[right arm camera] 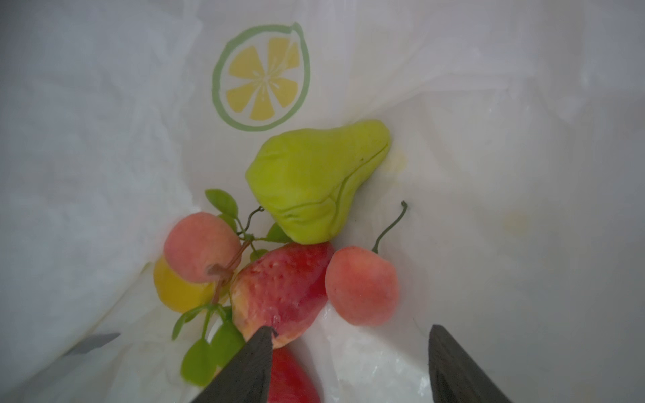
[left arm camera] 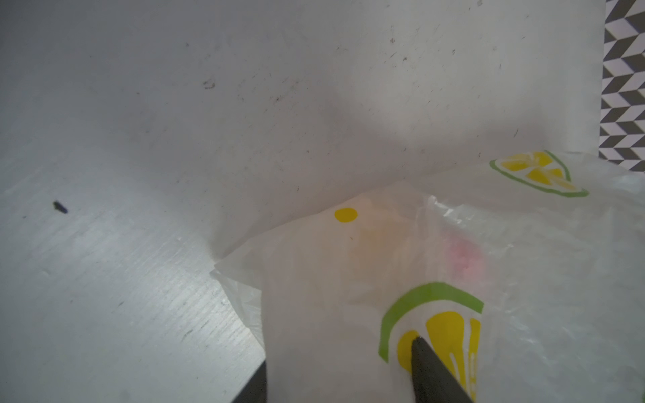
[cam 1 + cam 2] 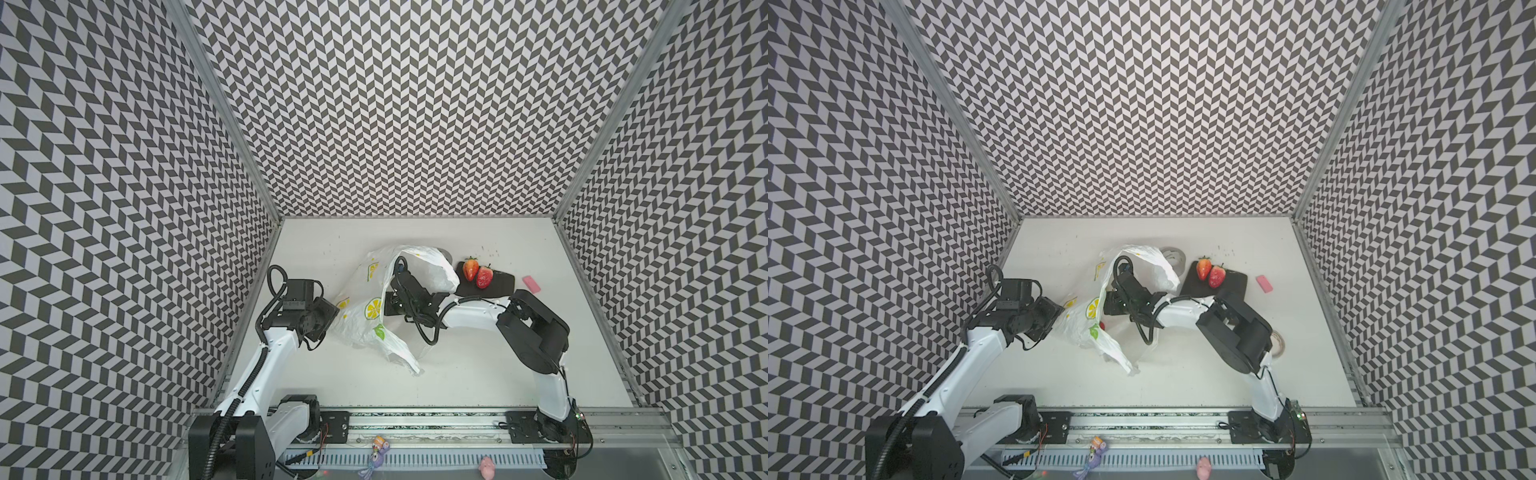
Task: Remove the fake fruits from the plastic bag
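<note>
Right arm stretched low, right tool (image 1: 349, 331) inside the bag (image 3: 365, 307), wide over the fruits (image 1: 286, 289); left tool (image 2: 338, 352) straddled its corner, grip unclear.

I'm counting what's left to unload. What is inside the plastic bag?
Inside the plastic bag: a pear, a strawberry, another red fruit partly in view, two pink-red round fruits and a yellow fruit. Anything beneath them or under the folds is hidden.

White arms (image 3: 279, 349), blk joints/cables, prob. dark-grey fingers (image 1: 244, 370).
</note>
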`<state>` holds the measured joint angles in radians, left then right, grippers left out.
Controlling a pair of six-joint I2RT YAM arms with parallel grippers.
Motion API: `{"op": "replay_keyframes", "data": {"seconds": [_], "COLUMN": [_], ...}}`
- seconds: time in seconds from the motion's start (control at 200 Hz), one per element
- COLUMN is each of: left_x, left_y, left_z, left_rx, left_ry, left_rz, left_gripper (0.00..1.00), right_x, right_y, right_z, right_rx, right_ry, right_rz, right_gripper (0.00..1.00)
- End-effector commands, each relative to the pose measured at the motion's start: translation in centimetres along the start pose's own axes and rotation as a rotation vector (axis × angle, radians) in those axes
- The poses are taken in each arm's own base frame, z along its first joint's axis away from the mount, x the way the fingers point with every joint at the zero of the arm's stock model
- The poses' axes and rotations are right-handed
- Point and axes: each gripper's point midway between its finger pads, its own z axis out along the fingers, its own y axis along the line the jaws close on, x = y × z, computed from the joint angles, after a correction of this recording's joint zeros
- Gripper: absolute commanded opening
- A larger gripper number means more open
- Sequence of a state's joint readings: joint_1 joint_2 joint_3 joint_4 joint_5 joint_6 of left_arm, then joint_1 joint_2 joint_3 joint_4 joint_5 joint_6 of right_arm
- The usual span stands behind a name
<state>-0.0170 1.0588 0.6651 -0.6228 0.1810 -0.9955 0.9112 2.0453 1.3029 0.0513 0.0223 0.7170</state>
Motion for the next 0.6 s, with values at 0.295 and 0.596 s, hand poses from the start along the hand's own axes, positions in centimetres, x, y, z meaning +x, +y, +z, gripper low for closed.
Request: {"op": "replay_keyframes", "data": {"seconds": [0.295, 0.596], "left_x": [0.1, 0.3], "left_y": [-0.2, 0.1], "left_z": [-0.5, -0.5], "left_rx": [0.044, 0.045], "left_ry": [-0.022, -0.021], "left_rz": [0.031, 0.041], "left_gripper": [0.38, 0.35], "right_x": [0.1, 0.2], "right_y": [-1.4, -2.6], "right_z": [3.8, 5.6], "right_rx": [0.105, 0.173], "right_ry": [-0.004, -0.014], "right_rz": [0.08, 0.072], "right_gripper": [0.59, 0.49]}}
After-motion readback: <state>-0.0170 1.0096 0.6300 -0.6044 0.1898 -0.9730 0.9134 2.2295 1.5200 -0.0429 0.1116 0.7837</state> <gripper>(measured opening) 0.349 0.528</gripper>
